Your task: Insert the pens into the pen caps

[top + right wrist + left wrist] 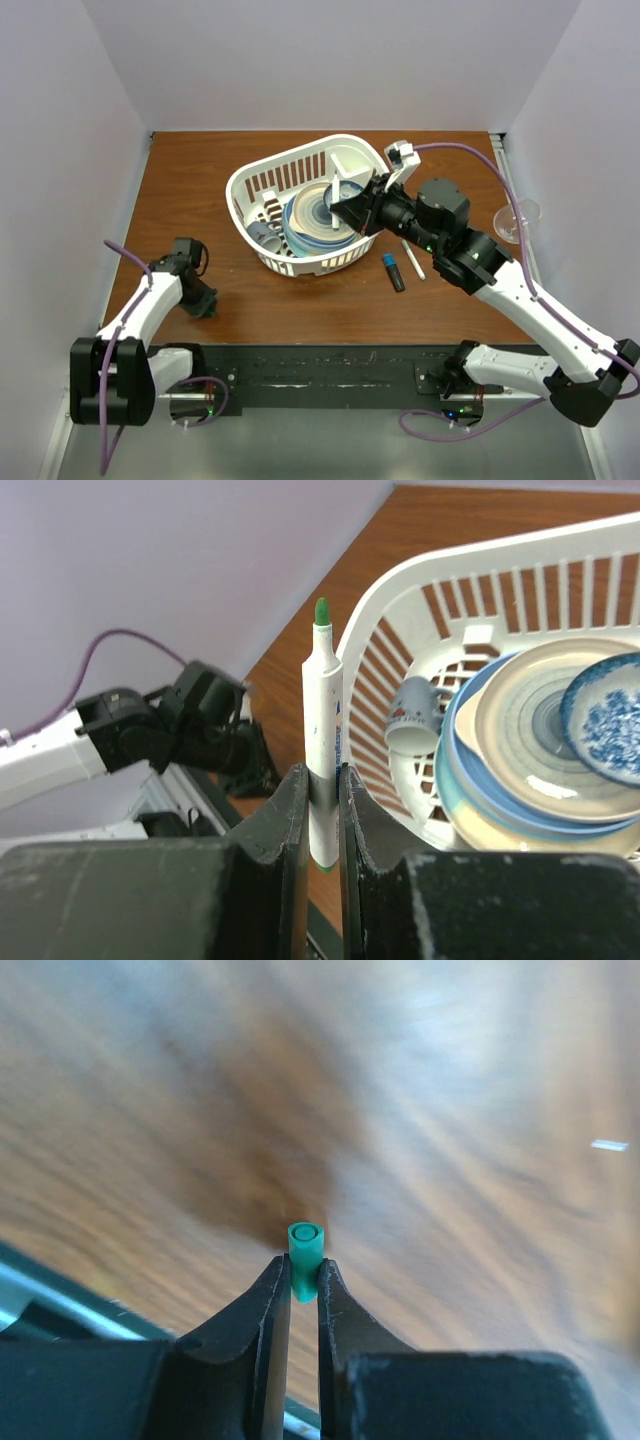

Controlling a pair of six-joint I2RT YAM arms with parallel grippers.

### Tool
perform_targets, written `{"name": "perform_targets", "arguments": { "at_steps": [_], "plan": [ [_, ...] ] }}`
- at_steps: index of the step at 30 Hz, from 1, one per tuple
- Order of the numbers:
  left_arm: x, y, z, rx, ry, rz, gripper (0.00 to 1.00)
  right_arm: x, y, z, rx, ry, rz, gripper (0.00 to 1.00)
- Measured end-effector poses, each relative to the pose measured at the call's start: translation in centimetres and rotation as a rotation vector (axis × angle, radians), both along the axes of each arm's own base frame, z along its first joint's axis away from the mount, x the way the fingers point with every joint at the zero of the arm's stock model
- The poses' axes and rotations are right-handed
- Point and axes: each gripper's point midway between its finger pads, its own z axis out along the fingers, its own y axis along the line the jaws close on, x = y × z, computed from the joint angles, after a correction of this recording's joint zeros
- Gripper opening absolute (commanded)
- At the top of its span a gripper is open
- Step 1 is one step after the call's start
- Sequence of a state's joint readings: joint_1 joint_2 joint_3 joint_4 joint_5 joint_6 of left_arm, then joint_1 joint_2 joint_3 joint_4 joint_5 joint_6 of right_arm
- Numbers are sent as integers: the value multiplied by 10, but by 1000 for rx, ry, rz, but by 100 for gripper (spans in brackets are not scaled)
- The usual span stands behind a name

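Observation:
In the left wrist view, a tiny green pen cap (305, 1245) stands between the tips of my left gripper (303, 1268). Both fingers press its sides and its open end faces the camera, just above the wooden table. In the top view my left gripper (207, 302) is low at the table's near left. My right gripper (322, 778) is shut on a white pen (323, 695) with a green tip, held level above the basket. From above, my right gripper (342, 207) hangs over the basket with that pen (337, 190). A second white pen (413, 258) and a black marker with a blue end (393, 271) lie on the table.
A white basket (262, 178) at the table's middle holds stacked plates (310, 222), a blue patterned bowl (605, 720) and a small mug (412, 716). A clear glass (516, 221) stands at the right edge. White walls enclose the table on three sides.

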State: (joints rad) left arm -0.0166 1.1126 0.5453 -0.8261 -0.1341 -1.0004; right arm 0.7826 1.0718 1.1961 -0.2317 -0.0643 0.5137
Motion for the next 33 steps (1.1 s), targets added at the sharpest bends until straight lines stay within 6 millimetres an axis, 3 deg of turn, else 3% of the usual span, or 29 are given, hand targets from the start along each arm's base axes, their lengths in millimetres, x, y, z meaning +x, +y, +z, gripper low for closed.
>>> {"name": "perform_targets", "arguments": {
  "at_steps": [4, 10, 15, 23, 29, 33],
  "plan": [
    [24, -5, 26, -20, -144, -30, 0, -11, 6, -22, -23, 39, 67, 0],
    [80, -23, 106, -81, -461, -112, 0, -26, 22, -46, -24, 108, 189, 0],
    [111, -62, 173, -217, -745, -242, 0, -34, 42, -60, -11, 155, 270, 0],
    [121, -131, 255, -442, -1056, -490, 0, -41, 78, -77, 7, 208, 351, 0],
    [117, -148, 300, -509, -1203, -579, 0, -34, 93, -89, 23, 243, 354, 0],
    [113, -155, 315, -538, -1259, -622, 0, -35, 100, -95, 22, 266, 361, 0]
  ]
}}
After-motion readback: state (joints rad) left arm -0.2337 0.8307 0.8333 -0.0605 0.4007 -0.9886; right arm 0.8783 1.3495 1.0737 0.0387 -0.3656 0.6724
